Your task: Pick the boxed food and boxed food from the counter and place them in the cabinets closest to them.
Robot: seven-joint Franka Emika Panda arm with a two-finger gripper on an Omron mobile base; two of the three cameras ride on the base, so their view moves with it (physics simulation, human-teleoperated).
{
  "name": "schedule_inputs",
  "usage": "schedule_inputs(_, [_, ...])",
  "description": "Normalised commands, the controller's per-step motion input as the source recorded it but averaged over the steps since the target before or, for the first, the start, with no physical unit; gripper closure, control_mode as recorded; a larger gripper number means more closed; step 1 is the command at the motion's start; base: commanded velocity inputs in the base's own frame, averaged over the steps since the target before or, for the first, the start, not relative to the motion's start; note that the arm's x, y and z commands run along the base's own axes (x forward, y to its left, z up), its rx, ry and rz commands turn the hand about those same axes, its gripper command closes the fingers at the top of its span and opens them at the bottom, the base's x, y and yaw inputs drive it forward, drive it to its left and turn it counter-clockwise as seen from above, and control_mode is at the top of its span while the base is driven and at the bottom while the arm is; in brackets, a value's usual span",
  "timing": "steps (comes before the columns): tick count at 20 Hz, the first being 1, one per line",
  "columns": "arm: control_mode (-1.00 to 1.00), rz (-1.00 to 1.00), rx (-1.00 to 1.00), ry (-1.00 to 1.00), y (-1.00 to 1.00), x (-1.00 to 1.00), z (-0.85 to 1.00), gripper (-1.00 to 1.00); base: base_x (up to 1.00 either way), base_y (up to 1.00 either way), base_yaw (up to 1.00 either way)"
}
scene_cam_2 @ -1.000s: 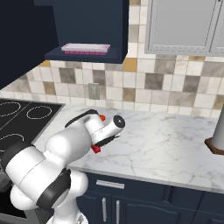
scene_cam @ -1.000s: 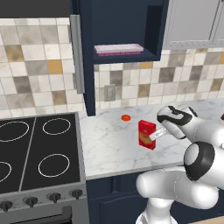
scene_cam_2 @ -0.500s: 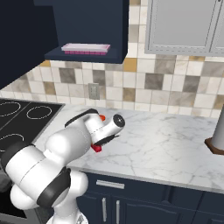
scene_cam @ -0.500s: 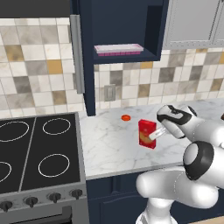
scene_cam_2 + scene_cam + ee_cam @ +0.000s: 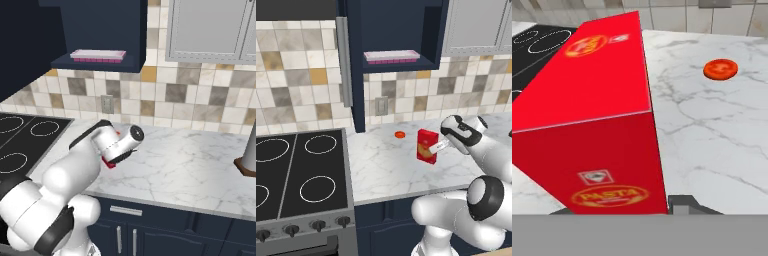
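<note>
The red boxed food [image 5: 426, 145] is held upright just above the white marble counter [image 5: 391, 170], below the open navy cabinet [image 5: 396, 30]. My gripper [image 5: 434, 149] reaches it from the right, its fingers on either side of the box and pressed to it. In the hand view the red box [image 5: 597, 110], labelled pasta, takes up the left, and one fingertip [image 5: 684, 204] sits tight against its right edge. From the right base view my hand covers most of the box, leaving a red corner [image 5: 107, 161]. The blue boxed food is out of view.
A pink tray [image 5: 392, 56] lies on the cabinet's shelf, and its door with a silver handle [image 5: 345, 70] swings open to the left. A small red-orange disc [image 5: 400, 134] lies behind the box. The black stove [image 5: 301, 170] is to the left. A grey cylinder [image 5: 247, 155] stands far right.
</note>
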Motion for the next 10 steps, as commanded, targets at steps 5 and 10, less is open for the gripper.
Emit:
schedule_inputs(5, [-1.0, -0.07, 0.0, -0.01, 0.0, -0.18, 0.47, 1.0, 0.0, 0.0, 0.0])
schedule_inputs(10, [-1.0, -0.07, 0.0, 0.0, 0.0, -0.19, 0.46, 1.0, 0.0, 0.0, 0.0])
